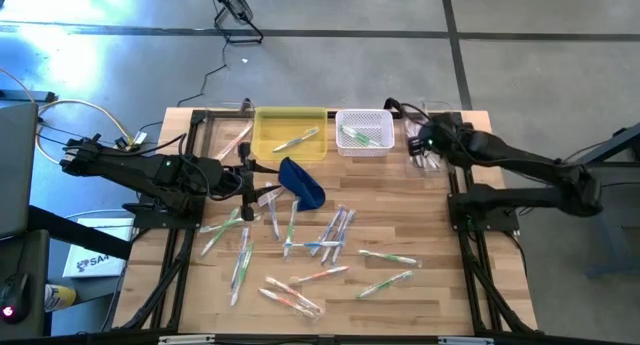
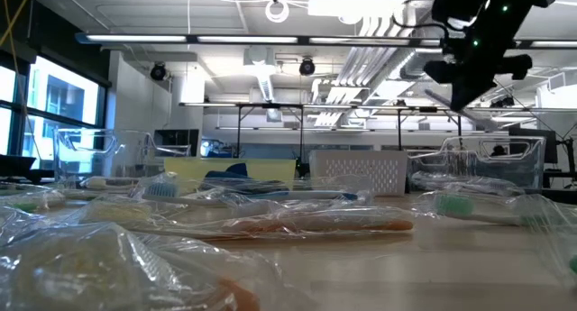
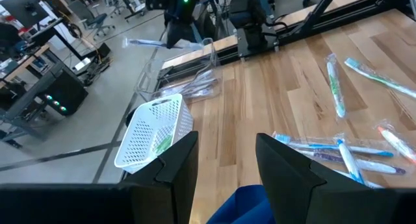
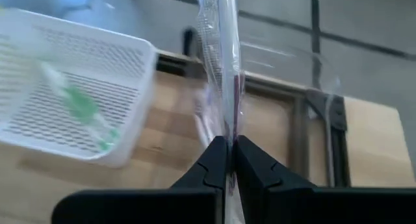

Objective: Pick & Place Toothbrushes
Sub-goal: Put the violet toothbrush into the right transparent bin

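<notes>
**Right gripper clamped on a wrapped toothbrush at upper right; left gripper above the blue pouch**

Right arm: in the high view it enters from the right edge and extends leftward along the table's far side. The right gripper (image 4: 227, 160) sits just right of the white basket (image 1: 364, 132), over the clear bin (image 1: 428, 145) at the table's upper right. Its fingers are pressed together on a wrapped toothbrush (image 4: 226, 68), which lies nearly level across the fingertips.

Left arm: it enters from the left edge and reaches rightward to the table's centre-left. The left gripper (image 3: 227, 160) stands partly open, with its fingers well above the dark blue pouch (image 1: 303, 181).

Task items: loose toothbrushes (image 1: 322, 236) lie scattered across the lower half of the wooden table (image 1: 440, 275). One lies in the yellow tray (image 1: 272, 145); a green one lies in the white basket.

Legible text: none. Lettering on a white box (image 1: 92, 260) at lower left, beside the table, is too small to read.
</notes>
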`<state>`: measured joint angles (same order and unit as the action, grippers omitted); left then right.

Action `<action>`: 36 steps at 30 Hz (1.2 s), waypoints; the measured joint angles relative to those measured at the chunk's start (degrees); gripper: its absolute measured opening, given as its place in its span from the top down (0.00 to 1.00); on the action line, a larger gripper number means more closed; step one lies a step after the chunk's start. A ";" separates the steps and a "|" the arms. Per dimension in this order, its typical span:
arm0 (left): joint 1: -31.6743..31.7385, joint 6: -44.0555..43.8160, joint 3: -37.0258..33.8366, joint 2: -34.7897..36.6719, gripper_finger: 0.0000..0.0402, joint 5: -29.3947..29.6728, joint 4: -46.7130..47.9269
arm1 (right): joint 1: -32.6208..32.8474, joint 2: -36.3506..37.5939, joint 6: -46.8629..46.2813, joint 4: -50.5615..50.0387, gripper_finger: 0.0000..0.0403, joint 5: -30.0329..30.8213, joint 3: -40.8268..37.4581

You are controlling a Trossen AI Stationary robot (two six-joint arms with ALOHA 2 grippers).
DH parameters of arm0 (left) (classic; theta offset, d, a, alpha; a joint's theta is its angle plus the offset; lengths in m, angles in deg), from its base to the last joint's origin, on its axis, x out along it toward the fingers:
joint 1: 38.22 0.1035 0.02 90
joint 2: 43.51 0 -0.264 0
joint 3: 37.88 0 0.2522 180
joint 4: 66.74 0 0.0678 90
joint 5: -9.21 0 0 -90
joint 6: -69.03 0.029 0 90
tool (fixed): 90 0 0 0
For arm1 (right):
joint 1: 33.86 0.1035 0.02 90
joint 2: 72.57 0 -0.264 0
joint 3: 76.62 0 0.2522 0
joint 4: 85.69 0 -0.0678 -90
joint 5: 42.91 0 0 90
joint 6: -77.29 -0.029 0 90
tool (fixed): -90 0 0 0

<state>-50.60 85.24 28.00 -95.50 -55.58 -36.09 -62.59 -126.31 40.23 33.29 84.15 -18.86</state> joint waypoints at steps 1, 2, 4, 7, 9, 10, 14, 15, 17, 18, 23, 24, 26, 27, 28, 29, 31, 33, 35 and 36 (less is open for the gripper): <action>0.00 0.00 0.00 0.00 0.63 0.00 0.00 | -1.40 -0.19 0.65 -0.46 0.98 -0.86 -0.31; 0.00 0.00 0.00 0.00 0.63 0.02 0.00 | -2.72 -0.48 1.24 -0.63 0.98 -1.63 -0.62; 0.00 0.00 0.00 0.00 0.63 -0.01 0.02 | -4.96 -1.34 1.63 -0.51 0.98 -3.51 -1.26; 0.00 0.00 0.00 0.00 0.63 -0.01 0.00 | -7.59 -2.93 2.91 -0.66 0.98 -4.65 -1.91; 0.00 0.02 0.00 0.00 0.63 -0.01 -0.01 | -8.81 -4.39 3.93 -0.58 0.98 -4.80 -2.01; 0.00 0.05 0.00 0.00 0.63 -0.01 -0.01 | -9.33 -5.14 4.23 -0.57 0.98 -5.04 -2.03; 0.00 0.11 0.00 0.00 0.63 -0.01 0.00 | -11.37 -8.54 4.36 -0.55 0.98 -6.23 -2.04; 0.00 0.14 0.00 0.00 0.63 -0.01 0.00 | -11.78 -9.50 4.41 -0.54 0.98 -6.72 -2.04; 0.00 0.17 0.00 0.00 0.63 -0.01 0.00 | -12.57 -11.39 4.38 -0.54 0.98 -7.88 -2.04; 0.00 0.20 0.00 0.00 0.63 -0.02 0.00 | -12.91 -12.30 4.41 -0.50 0.98 -8.66 -2.04; 0.00 0.20 0.00 0.00 0.63 -0.03 0.00 | -13.43 -16.35 5.03 -0.06 0.94 -9.57 -2.04; 0.00 0.20 0.00 0.00 0.63 -0.03 0.00 | -13.43 -17.06 5.30 0.07 0.94 -9.58 -2.04; 0.00 0.20 0.00 0.00 0.63 -0.03 0.00 | -13.43 -18.13 5.43 0.42 0.94 -9.60 -2.06; 0.00 0.20 0.00 0.00 0.63 -0.04 0.00 | -13.43 -18.49 5.43 0.62 0.94 -9.59 -2.06; 0.00 0.20 0.00 0.00 0.63 -0.03 0.00 | -13.43 -18.75 5.41 0.93 0.94 -9.59 -2.06; 0.00 0.20 0.00 0.00 0.63 -0.04 0.00 | -13.43 -19.03 5.36 1.29 0.94 -9.60 -2.05; 0.00 0.20 0.00 0.00 0.63 -0.05 0.00 | -13.40 -19.18 5.32 1.66 0.92 -9.30 -2.06; 0.00 0.21 0.00 0.00 0.63 -0.05 0.00 | -13.38 -19.18 5.46 1.99 0.88 -8.61 -2.06; 0.00 0.20 0.00 0.00 0.63 -0.05 0.00 | -13.40 -19.18 5.64 2.11 0.83 -8.55 -2.06; 0.00 0.21 0.00 0.00 0.63 -0.05 0.00 | -13.38 -19.18 5.62 2.16 0.81 -8.54 -2.06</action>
<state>-50.60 85.44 28.00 -95.50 -55.62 -36.09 -75.97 -145.50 45.85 35.45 75.60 -20.92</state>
